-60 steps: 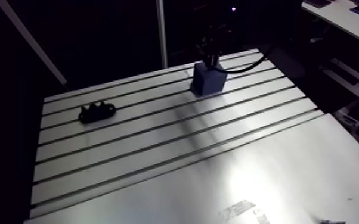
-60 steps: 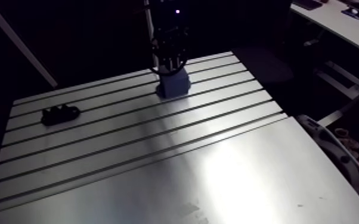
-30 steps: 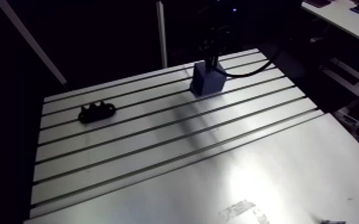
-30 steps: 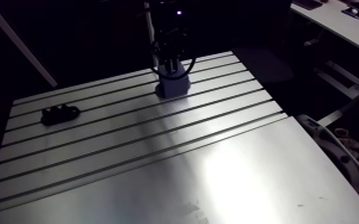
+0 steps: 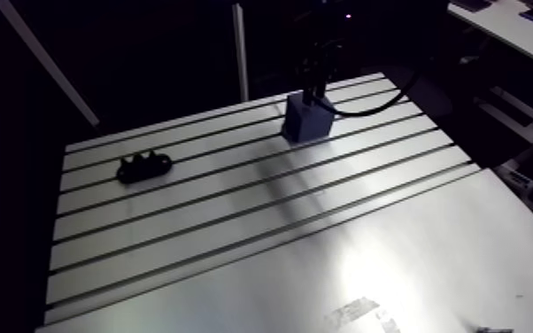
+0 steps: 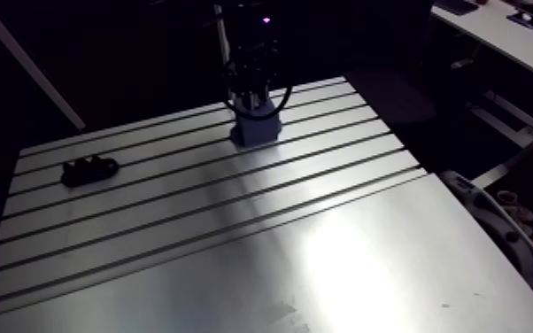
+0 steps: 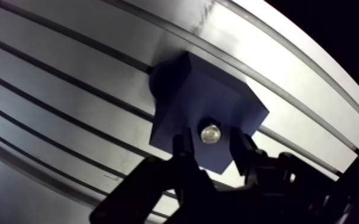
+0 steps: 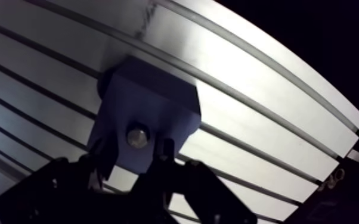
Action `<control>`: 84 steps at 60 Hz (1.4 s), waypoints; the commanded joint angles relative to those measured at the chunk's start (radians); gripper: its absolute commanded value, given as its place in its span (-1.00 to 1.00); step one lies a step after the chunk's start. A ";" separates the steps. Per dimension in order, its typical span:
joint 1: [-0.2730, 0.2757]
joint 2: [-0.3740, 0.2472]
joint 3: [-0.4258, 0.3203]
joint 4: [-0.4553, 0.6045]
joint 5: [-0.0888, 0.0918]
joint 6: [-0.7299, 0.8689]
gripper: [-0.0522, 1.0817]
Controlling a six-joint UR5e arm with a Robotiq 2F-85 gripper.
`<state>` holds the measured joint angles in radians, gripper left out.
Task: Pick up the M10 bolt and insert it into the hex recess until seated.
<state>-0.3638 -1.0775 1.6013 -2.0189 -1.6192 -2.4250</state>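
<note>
Bolt (image 7: 210, 133) sits in the top face of a dark blue block (image 7: 185, 95), with only its round, shiny head on show, near the block edge closest to the gripper. The hex outline of the recess cannot be made out around the head. The shank is hidden inside the block, so how deep the bolt sits cannot be told.

The gripper (image 7: 210, 145) hovers directly over the block with its two dark fingers (image 7: 182, 149) spread apart, one on each side of the head. A strip of blue shows between each tip and the metal, and nothing is held. The head lies between the fingertips and just ahead of them.

The block stands on the slotted aluminium table (image 7: 68, 65), with one dark slot running in under it. Its far corner, ahead of the gripper, falls in shadow, and the gripper's body is cut off below the fingers in the wrist view.

In the arm view the gripper comes down onto the block's top, its fingers too dark to read. A small black part (image 5: 143, 166) with a knobbly outline lies on the table well apart from the gripper, off to one side. What it is cannot be made out.
</note>
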 commanded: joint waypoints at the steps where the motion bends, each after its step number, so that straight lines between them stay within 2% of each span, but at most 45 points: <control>1: 0.000 -0.001 -0.001 -0.005 0.000 0.011 -0.73; 10: 0.000 -0.001 -0.003 -0.007 0.002 0.013 -0.77; 15: -0.001 -0.003 -0.006 -0.003 0.005 0.032 -0.88; 35: 0.000 -0.015 -0.010 0.008 0.003 0.129 -0.87; 39: 0.000 -0.015 -0.008 0.020 0.005 0.152 -0.74; 41: 0.000 -0.015 -0.010 0.028 0.005 0.232 -0.59; 42: 0.000 -0.015 -0.010 0.028 0.005 0.232 -0.59; 43: 0.001 -0.014 -0.011 0.031 0.003 0.280 -0.42; 44: 0.001 -0.014 -0.011 0.031 0.003 0.280 -0.42; 45: 0.002 -0.014 -0.014 0.034 0.003 0.321 -0.19; 46: 0.002 -0.014 -0.014 0.034 0.003 0.321 -0.19; 47: 0.002 -0.015 -0.016 0.038 0.003 0.350 0.02; 48: 0.002 -0.015 -0.016 0.038 0.003 0.350 0.02; 49: 0.002 -0.015 -0.016 0.044 0.003 0.375 0.21; 50: 0.002 -0.015 -0.016 0.044 0.003 0.375 0.21; 51: 0.002 -0.014 -0.019 0.048 0.004 0.400 0.39; 52: 0.002 -0.014 -0.019 0.048 0.004 0.400 0.39; 53: 0.002 -0.014 -0.019 0.052 0.006 0.411 0.56; 54: 0.002 -0.014 -0.019 0.052 0.006 0.411 0.56; 55: 0.002 -0.014 -0.020 0.056 0.006 0.419 0.67; 59: 0.003 -0.014 -0.026 0.063 0.006 0.435 0.73; 75: 0.003 -0.012 -0.072 0.115 0.006 0.453 0.74; 79: 0.003 -0.009 -0.079 0.119 0.006 0.453 0.85; 84: 0.002 -0.009 -0.080 0.119 0.006 0.453 0.90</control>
<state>-0.3614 -1.0888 1.5361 -1.9150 -1.6127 -1.9789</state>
